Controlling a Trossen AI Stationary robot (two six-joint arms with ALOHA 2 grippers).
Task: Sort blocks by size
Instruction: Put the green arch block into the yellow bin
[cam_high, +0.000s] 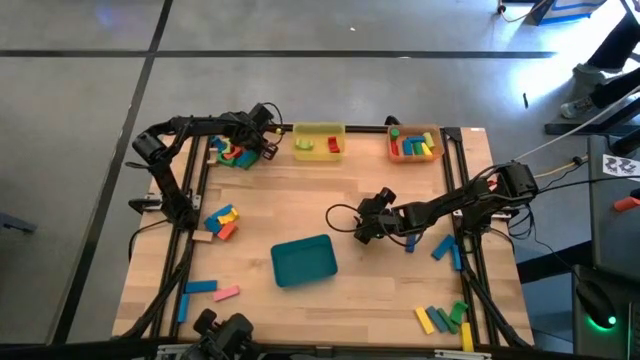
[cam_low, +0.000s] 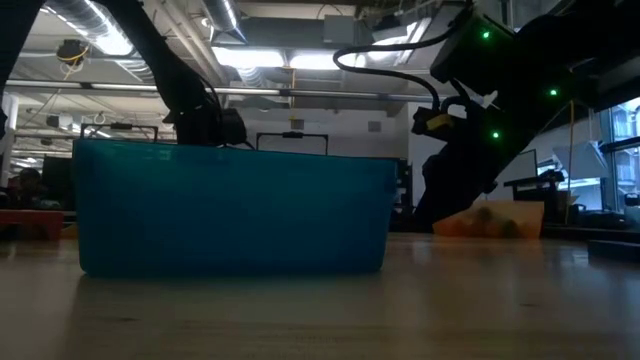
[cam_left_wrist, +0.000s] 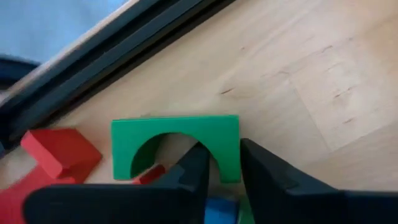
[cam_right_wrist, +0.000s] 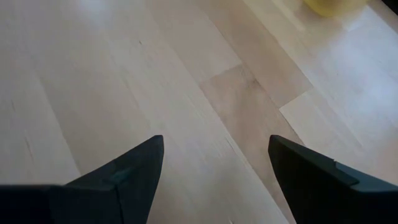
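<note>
A green arch block (cam_left_wrist: 174, 134) lies flat on the wood in a pile of blocks (cam_high: 234, 153) at the table's far left corner, beside a red block (cam_left_wrist: 59, 152). My left gripper (cam_high: 258, 147) (cam_left_wrist: 221, 171) is down on this pile, shut on one leg of the arch. A blue block (cam_left_wrist: 217, 208) shows below the fingers. My right gripper (cam_high: 364, 230) (cam_right_wrist: 214, 165) hangs open over bare wood at mid-table, right of the teal tray (cam_high: 303, 260), with nothing between its fingers. My left gripper pinches one leg of the green arch (cam_left_wrist: 229, 158) between its two fingers. One finger (cam_left_wrist: 194, 167) stands inside the arch's hollow, the other (cam_left_wrist: 264, 171) outside the leg's end. The fingers come steeply from above. The arch lies flat on the table.
A yellow tray (cam_high: 319, 141) and an orange tray (cam_high: 415, 144) with blocks stand at the far edge. Loose blocks lie at mid-left (cam_high: 222, 222), near left (cam_high: 200, 290), near right (cam_high: 445, 318) and by the right arm (cam_high: 445, 250). A dark rail (cam_left_wrist: 124, 43) borders the pile.
</note>
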